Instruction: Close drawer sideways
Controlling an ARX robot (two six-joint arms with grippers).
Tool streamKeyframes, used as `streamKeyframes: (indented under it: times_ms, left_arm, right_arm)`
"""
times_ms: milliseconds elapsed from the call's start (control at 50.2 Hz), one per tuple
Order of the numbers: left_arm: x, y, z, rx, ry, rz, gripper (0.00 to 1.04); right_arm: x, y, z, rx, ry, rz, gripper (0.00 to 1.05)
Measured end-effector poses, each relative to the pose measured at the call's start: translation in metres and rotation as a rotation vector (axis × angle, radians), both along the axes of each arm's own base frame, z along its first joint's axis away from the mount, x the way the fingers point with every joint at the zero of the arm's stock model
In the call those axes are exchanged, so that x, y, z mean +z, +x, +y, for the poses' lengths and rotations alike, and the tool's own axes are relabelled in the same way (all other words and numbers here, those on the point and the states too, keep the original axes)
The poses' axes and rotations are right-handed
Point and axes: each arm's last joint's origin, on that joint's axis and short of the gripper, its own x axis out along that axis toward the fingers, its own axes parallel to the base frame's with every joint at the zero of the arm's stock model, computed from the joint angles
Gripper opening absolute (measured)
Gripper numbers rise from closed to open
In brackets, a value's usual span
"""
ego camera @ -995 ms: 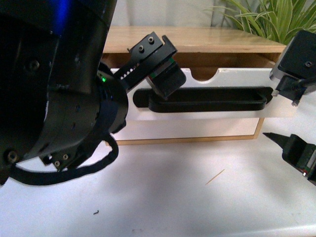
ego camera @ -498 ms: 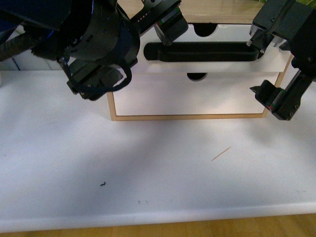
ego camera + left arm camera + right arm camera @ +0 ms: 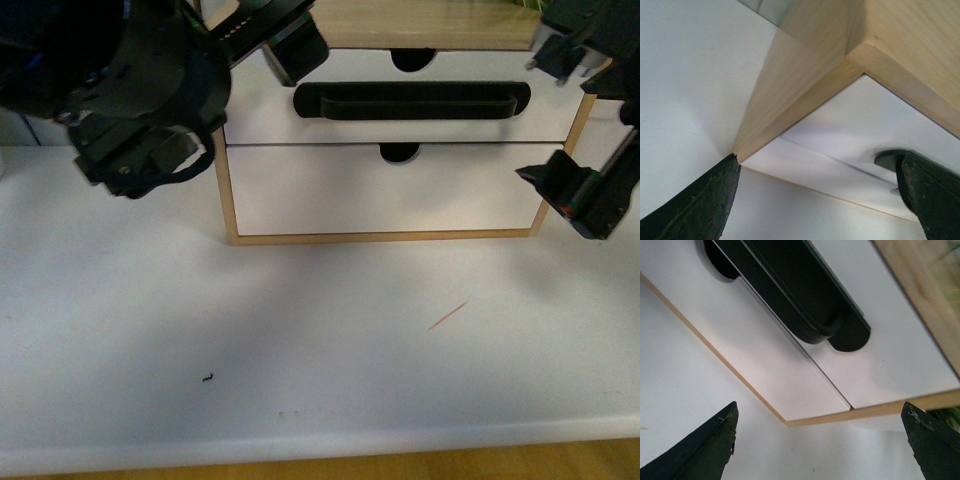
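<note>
The drawer (image 3: pixel 400 125) has a white front, a long black bar handle (image 3: pixel 410 100) and a semicircular notch (image 3: pixel 412 60). It sits level with the plain front below, inside the wooden cabinet (image 3: pixel 226 200). My left gripper (image 3: pixel 270 35) is open at the cabinet's top left corner, left of the handle and off it. In the left wrist view (image 3: pixel 817 200) it faces that corner, with the handle's end (image 3: pixel 887 159) by one fingertip. My right gripper (image 3: pixel 575 120) is open beside the cabinet's right edge. In the right wrist view (image 3: pixel 817 445) it is empty below the handle (image 3: pixel 790 295).
A plain white lower drawer front (image 3: pixel 380 190) without a handle sits under the task drawer. The cabinet stands on a white table (image 3: pixel 320 330). A thin wooden splinter (image 3: pixel 448 315) and a small black speck (image 3: pixel 208 377) lie on it. The table's front edge (image 3: pixel 320 440) is near.
The drawer front stood out toward me and now sits level with the lower front. My left gripper has moved left off the handle. My right gripper has shifted right, clear of the cabinet's edge.
</note>
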Motion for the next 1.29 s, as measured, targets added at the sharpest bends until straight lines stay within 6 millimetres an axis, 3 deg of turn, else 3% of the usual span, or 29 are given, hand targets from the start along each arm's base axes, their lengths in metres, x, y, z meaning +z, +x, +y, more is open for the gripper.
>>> streamKeyframes:
  times_ms: [100, 259, 577, 756, 935, 995, 1095, 1154, 1294]
  left_arm:
    - [0.004, -0.019, 0.006, 0.030, 0.038, -0.024, 0.99]
    - [0.005, -0.076, 0.027, 0.109, 0.181, -0.067, 0.99]
    - [-0.010, -0.160, 0.070, 0.289, 0.336, -0.047, 0.99]
    - [-0.016, -0.191, 0.085, 0.392, 0.294, -0.080, 0.99]
    - [-0.013, -0.196, 0.089, 0.432, 0.209, -0.116, 0.99]
    - [-0.022, -0.196, 0.095, 0.215, 0.168, -0.195, 0.87]
    - [-0.023, -0.202, 0.107, -0.002, 0.331, -0.362, 0.67]
    - [-0.023, -0.206, 0.115, -0.054, 0.466, -0.396, 0.53]
    - [-0.032, -0.212, 0.130, -0.073, 0.564, -0.385, 0.20]
  right_arm:
    - [0.007, -0.022, -0.005, 0.007, 0.024, -0.019, 0.96]
    - [0.018, -0.084, -0.023, -0.016, 0.124, -0.048, 0.96]
    - [0.014, -0.165, -0.063, -0.199, 0.403, -0.064, 0.96]
    - [-0.001, -0.202, -0.070, -0.236, 0.573, -0.038, 0.96]
    - [0.001, -0.208, -0.072, -0.259, 0.640, -0.054, 0.96]
    - [0.000, -0.208, -0.071, -0.294, 0.662, -0.081, 0.93]
    - [-0.006, -0.211, -0.069, -0.439, 0.747, -0.258, 0.74]
    - [-0.008, -0.214, -0.067, -0.446, 0.788, -0.269, 0.60]
    - [-0.017, -0.219, -0.055, -0.445, 0.814, -0.256, 0.27]
